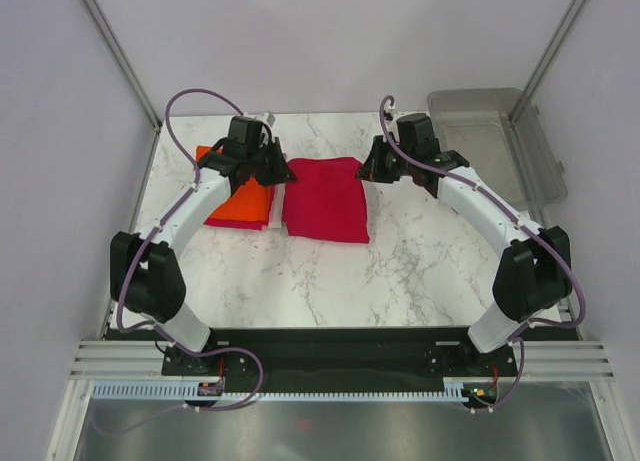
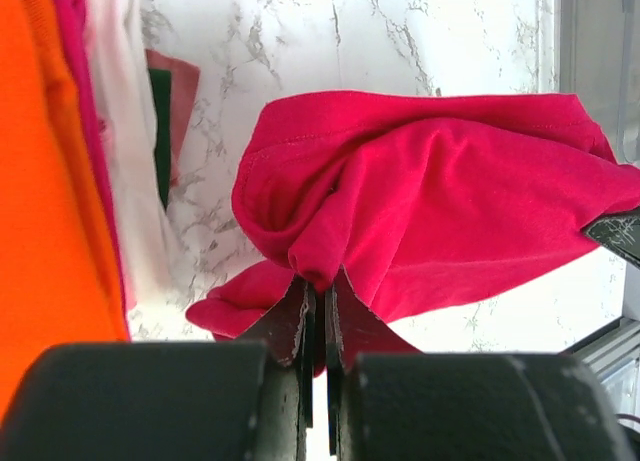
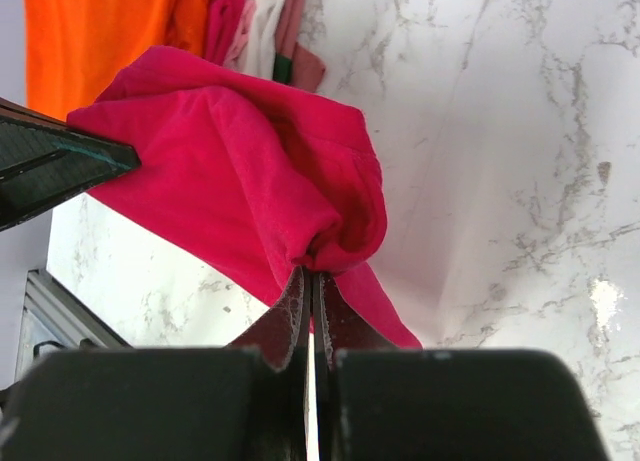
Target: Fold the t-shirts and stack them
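Observation:
A crimson red t-shirt (image 1: 325, 201) is held folded in the air over the middle of the marble table. My left gripper (image 1: 283, 173) is shut on its far left corner, the cloth bunched at the fingertips in the left wrist view (image 2: 318, 281). My right gripper (image 1: 366, 171) is shut on its far right corner, as the right wrist view (image 3: 312, 271) shows. The red shirt (image 2: 440, 201) hangs lifted between them (image 3: 230, 171). A stack with a bright orange t-shirt (image 1: 240, 203) on top lies to the left, with pink, white and dark red edges (image 2: 110, 151) beneath.
A clear grey plastic bin (image 1: 505, 141) stands at the table's far right corner. Metal frame posts (image 1: 115, 46) rise at both far corners. The table (image 1: 420, 271) has bare marble at the near side and right of the red shirt.

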Available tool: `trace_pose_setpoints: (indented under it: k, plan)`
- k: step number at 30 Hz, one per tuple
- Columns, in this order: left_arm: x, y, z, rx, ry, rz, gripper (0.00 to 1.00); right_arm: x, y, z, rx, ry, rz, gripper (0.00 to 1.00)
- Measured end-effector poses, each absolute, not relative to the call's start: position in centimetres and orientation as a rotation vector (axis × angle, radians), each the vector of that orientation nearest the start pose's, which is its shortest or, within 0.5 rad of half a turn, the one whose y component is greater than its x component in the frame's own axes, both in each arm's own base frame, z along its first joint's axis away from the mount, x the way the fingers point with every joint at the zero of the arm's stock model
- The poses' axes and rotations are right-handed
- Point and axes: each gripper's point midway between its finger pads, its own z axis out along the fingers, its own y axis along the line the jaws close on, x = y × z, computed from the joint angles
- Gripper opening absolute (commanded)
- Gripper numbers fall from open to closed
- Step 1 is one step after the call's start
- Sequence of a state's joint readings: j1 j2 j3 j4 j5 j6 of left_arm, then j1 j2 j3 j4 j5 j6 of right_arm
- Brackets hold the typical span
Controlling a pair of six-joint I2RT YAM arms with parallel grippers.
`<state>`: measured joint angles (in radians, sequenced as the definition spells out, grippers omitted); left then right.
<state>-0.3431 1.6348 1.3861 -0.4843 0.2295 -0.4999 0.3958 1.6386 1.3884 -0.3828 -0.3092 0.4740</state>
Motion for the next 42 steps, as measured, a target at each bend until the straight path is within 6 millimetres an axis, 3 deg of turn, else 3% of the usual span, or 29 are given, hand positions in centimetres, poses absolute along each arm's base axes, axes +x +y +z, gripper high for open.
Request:
trace_pose_setpoints:
  k: [6, 13, 20, 23, 27, 31, 38, 42]
  plan:
    - [37.8, -18.5, 20.7, -0.105, 2.383, -0.600, 0.02, 38.0, 26.6, 22.4, -0.161, 2.281, 0.834, 0.00]
    - [34.8, -15.0, 24.5, -0.169, 2.335, -0.501, 0.02, 35.9, 30.1, 25.7, -0.257, 2.236, 0.875, 0.00]
    - [34.3, -9.1, 27.0, -0.313, 2.286, -0.387, 0.02, 33.9, 35.8, 31.9, -0.360, 2.104, 0.971, 0.00]
    - [34.1, -7.2, 27.7, -0.356, 2.277, -0.347, 0.02, 33.6, 38.4, 33.1, -0.395, 2.069, 1.006, 0.00]
    - [34.0, -4.5, 28.7, -0.415, 2.259, -0.299, 0.02, 33.9, 41.9, 32.7, -0.417, 2.073, 1.033, 0.00]
    - [33.8, -1.6, 29.9, -0.481, 2.232, -0.250, 0.02, 34.5, 44.8, 30.9, -0.428, 2.108, 1.048, 0.00]
    - [34.3, 1.7, 32.7, -0.555, 2.170, -0.195, 0.02, 35.9, 47.7, 29.7, -0.406, 2.124, 1.070, 0.00]
    - [36.4, 2.4, 31.9, -0.577, 2.196, -0.186, 0.02, 37.2, 48.7, 29.3, -0.373, 2.111, 1.069, 0.00]
